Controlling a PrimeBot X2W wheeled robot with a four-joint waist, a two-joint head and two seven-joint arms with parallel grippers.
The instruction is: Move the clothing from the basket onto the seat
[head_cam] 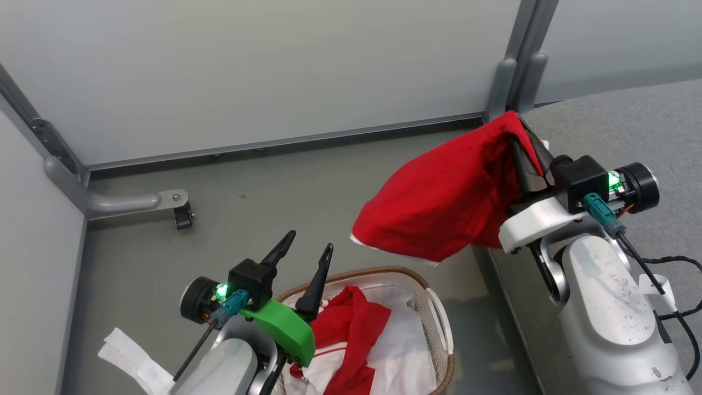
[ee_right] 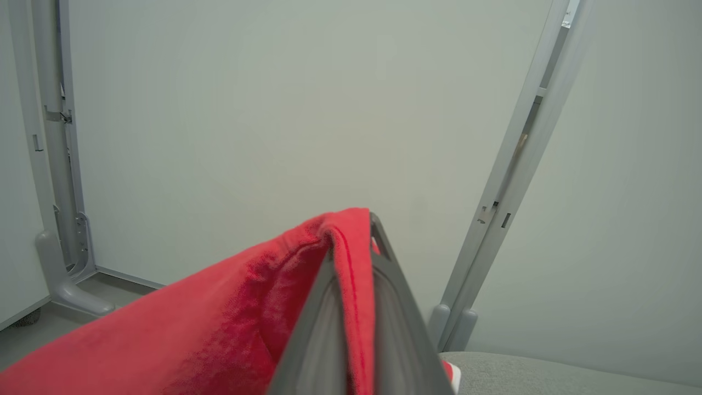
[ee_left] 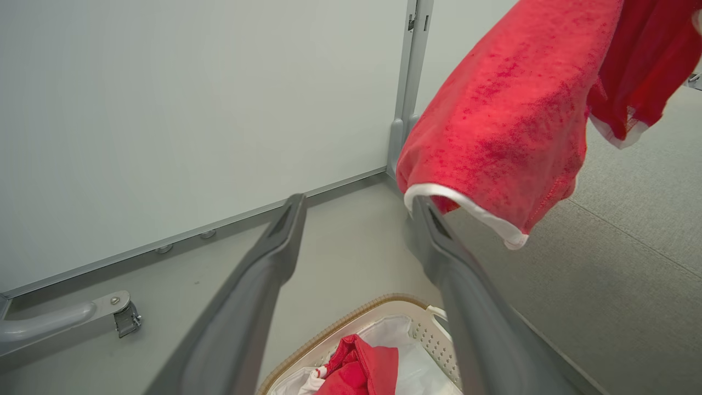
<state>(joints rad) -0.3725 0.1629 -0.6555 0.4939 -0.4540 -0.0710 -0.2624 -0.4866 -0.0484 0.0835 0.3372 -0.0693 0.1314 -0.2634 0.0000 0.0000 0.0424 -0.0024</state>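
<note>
Right gripper (head_cam: 525, 144): clamped on red garment (head_cam: 444, 197), 2 o'clock.
Left gripper (head_cam: 310, 240): jaws apart, empty.
Risk: garment overhangs seat (head_cam: 630, 126) edge; may slide off.

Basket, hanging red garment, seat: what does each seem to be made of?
Basket: white moulded plastic, going by the perforated wall and cut-out handle, with a brown woven rim, perhaps rattan or an imitation. Red garment: soft matte knit, probably synthetic sportswear; it drapes limply and has white trim. Seat: grey woven upholstery fabric, matte, with a fine visible texture.
</note>
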